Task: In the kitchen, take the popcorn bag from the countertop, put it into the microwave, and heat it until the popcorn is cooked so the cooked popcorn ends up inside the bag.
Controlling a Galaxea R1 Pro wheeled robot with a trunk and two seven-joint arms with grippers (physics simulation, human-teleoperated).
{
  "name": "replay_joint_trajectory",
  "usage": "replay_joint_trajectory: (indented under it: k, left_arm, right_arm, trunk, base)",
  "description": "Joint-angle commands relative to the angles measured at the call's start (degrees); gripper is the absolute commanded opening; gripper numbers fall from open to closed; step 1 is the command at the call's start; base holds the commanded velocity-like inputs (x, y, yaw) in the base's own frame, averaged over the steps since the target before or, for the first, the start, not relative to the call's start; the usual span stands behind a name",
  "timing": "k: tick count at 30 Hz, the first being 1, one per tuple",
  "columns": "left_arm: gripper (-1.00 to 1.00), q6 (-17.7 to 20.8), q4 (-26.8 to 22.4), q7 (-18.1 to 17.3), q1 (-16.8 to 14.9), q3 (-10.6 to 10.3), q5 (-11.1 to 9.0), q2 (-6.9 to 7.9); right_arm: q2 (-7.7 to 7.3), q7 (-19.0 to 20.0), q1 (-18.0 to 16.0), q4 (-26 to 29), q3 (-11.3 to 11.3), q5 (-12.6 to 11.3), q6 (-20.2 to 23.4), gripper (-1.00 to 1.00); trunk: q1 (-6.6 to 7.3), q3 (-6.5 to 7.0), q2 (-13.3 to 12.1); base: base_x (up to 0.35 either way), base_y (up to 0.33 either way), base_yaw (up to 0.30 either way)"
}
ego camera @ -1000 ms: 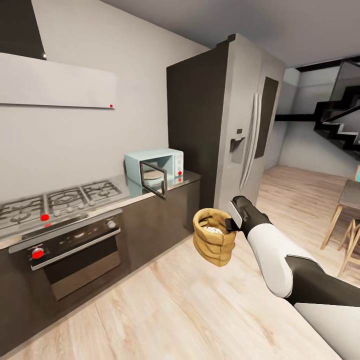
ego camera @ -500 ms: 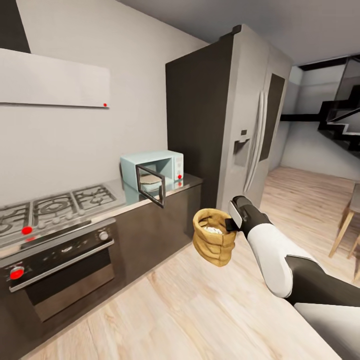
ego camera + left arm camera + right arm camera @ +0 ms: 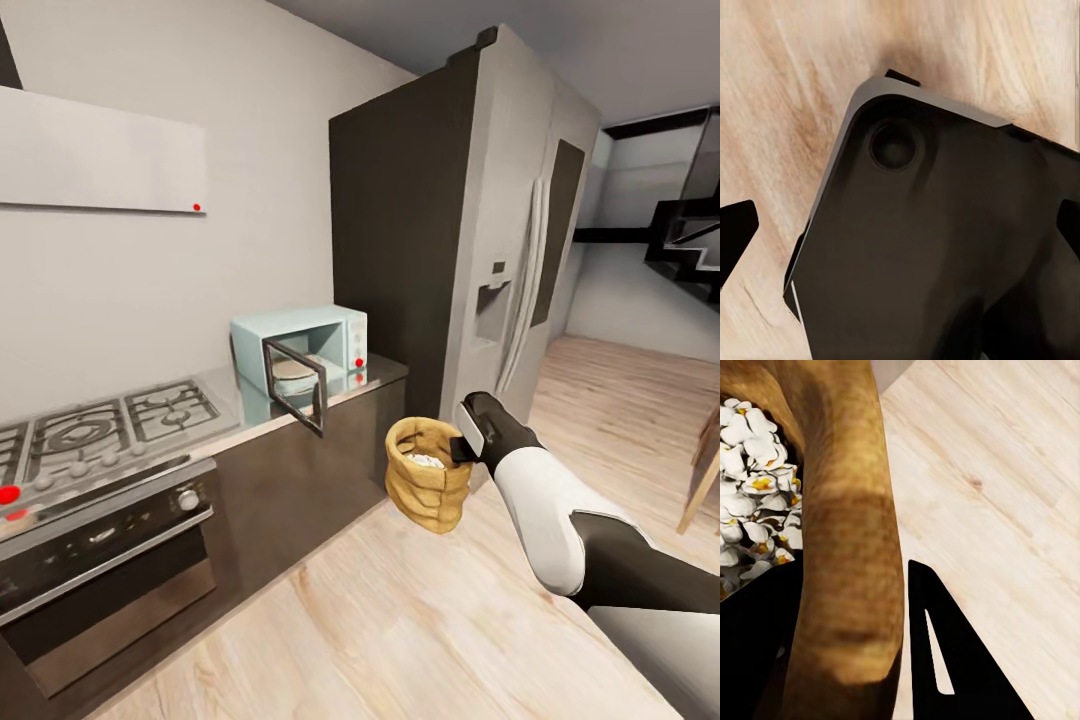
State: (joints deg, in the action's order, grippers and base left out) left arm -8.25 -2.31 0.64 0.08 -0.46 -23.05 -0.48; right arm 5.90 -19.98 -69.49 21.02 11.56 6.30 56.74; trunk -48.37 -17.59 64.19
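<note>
My right gripper (image 3: pixel 462 441) is shut on the rolled rim of the tan popcorn bag (image 3: pixel 427 489), which hangs upright above the wooden floor. In the right wrist view the gripper (image 3: pixel 847 649) pinches the bag's rim (image 3: pixel 851 547), one finger inside and one outside, and the popcorn (image 3: pixel 750 502) shows as puffed white pieces; it also shows in the bag's mouth (image 3: pixel 428 461). The mint-blue microwave (image 3: pixel 335 330) stands on the grey countertop (image 3: pixel 372 375) with its door (image 3: pixel 295 385) swung open. My left gripper (image 3: pixel 900 225) is open over my dark base.
A gas hob (image 3: pixel 100 430) and a dark built-in oven (image 3: pixel 100 570) sit left of the microwave. A tall fridge (image 3: pixel 480 240) stands right of the countertop. Stairs (image 3: pixel 690 240) and a chair leg (image 3: pixel 703 475) lie at the far right, with wooden floor (image 3: pixel 400 620) ahead.
The whole view has shifted: the hob and oven slid left and the fridge looms larger, so the camera moved. The bag stays in my right gripper at the same spot.
</note>
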Motion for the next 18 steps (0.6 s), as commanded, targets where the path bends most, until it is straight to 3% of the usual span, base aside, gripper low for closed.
replay_joint_trajectory:
  k: [1, 11, 18]
  left_arm:
    - [1.0, -0.1, -0.07, 0.07, 0.01, -0.07, -0.24, -0.01]
    - [1.0, -0.1, -0.07, 0.07, 0.01, -0.07, -0.24, -0.05]
    - [1.0, -0.21, -0.12, 0.02, 0.01, 0.01, -0.16, -0.05]
  right_arm:
    - [0.08, 0.11, -0.05, 0.07, 0.48, 0.56, 0.22, -1.0]
    - [0.02, 0.11, -0.07, 0.07, 0.48, 0.48, 0.26, -1.0]
    - [-0.01, 0.11, -0.07, 0.07, 0.48, 0.47, 0.24, -1.0]
  trunk:
    - [-0.04, -0.06, 0.04]
    - [-0.04, -0.06, 0.04]
    - [-0.04, -0.06, 0.04]
  base:
    - [0.322, 0.0, 0.0]
    - [0.321, 0.0, 0.01]
    - [0.266, -0.079, 0.244]
